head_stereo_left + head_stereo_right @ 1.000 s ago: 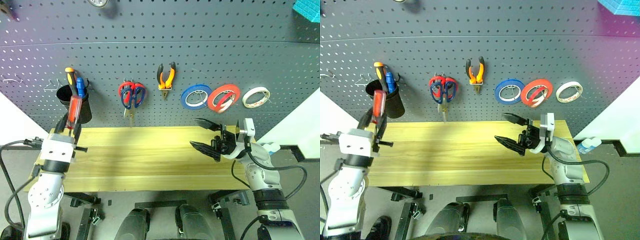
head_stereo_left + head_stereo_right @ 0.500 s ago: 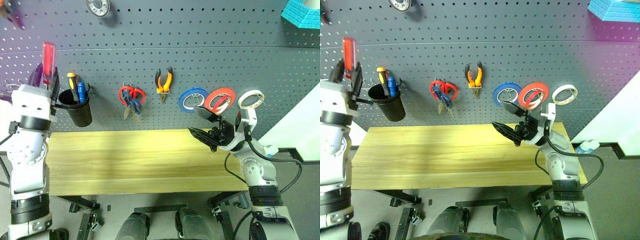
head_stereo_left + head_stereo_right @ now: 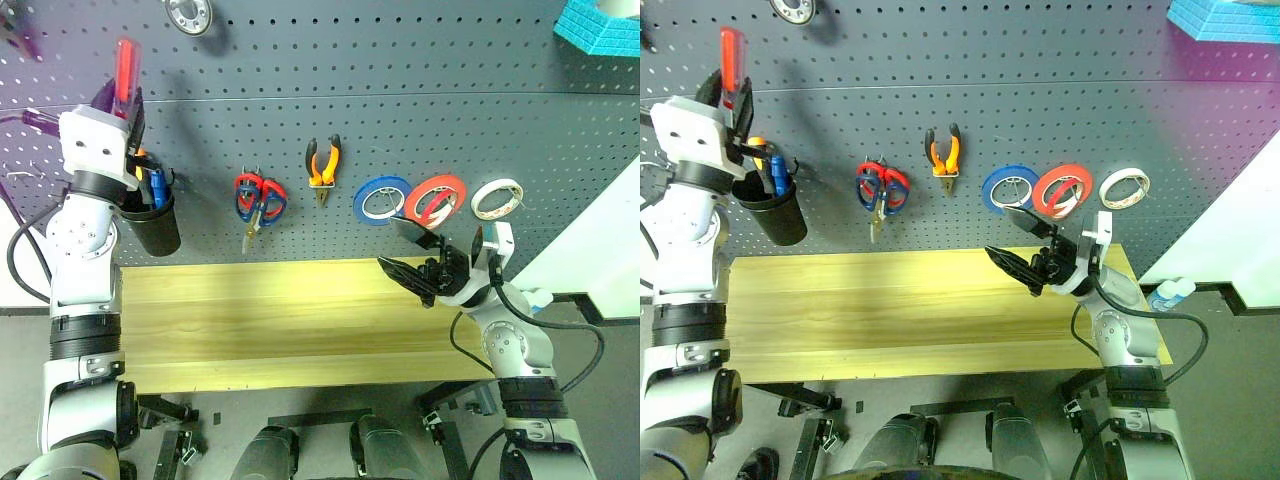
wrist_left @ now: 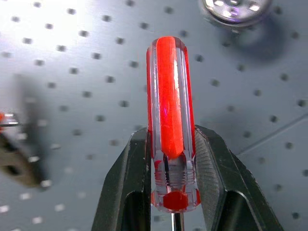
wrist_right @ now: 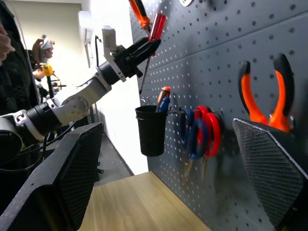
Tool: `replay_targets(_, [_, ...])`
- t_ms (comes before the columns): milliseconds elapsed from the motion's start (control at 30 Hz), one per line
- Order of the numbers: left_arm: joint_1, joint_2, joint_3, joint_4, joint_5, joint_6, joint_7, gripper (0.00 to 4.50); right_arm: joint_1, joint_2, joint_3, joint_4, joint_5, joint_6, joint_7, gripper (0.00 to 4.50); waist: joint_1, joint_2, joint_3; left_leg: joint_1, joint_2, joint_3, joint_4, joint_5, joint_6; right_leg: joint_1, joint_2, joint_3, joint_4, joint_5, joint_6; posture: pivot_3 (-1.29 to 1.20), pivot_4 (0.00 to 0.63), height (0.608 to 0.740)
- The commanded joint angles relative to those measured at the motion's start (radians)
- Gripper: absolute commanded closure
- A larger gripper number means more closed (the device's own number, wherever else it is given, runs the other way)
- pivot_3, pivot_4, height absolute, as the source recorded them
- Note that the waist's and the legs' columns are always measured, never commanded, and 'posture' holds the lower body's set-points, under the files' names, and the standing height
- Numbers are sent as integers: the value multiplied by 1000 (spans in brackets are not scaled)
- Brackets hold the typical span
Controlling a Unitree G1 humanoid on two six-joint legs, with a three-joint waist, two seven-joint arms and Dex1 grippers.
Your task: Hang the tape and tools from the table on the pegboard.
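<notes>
My left gripper (image 3: 120, 100) is shut on a slim red-handled screwdriver (image 3: 127, 66), held upright high against the dark grey pegboard (image 3: 450, 120), above a black cup (image 3: 155, 222). In the left wrist view the clear red handle (image 4: 169, 115) sits clamped between both fingers (image 4: 129, 192). Orange-handled pliers (image 3: 323, 168) and a red tape ring (image 3: 436, 199) hang on the pegboard. My right gripper (image 3: 388, 243) stands open over the right part of the light wooden table (image 3: 280, 320), holding nothing.
The black cup holds orange and blue-handled drivers (image 3: 148, 180). Red-handled scissors (image 3: 260, 196), a blue roll (image 3: 380, 198) and a white roll (image 3: 495, 197) hang on hooks. A turquoise block (image 3: 600, 25) sits at the top right. A person (image 5: 12, 77) stands beyond the table's left end.
My left arm has lifted the screwdriver from beside the cup up to the pegboard above it. The right gripper has stayed open in place. The head camera has tilted upward.
</notes>
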Motion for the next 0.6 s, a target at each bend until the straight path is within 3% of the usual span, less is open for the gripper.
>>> replay_targets(33, [25,-10,7,-17,2,-39,20,3617,11,-22,-31,-61,6,-14,-3,0,-8,0,0,0,0,0,0,0,0,0,0,0,0,0,0,-92,98,740])
replay_targets(600, [241,-56,73,-132,-13,0,117,3617,35,-61,-52,-40,0,-15,13,0,-18,0,0,0,0,0,0,0,0,0,0,1,1,0,0,-61,127,740])
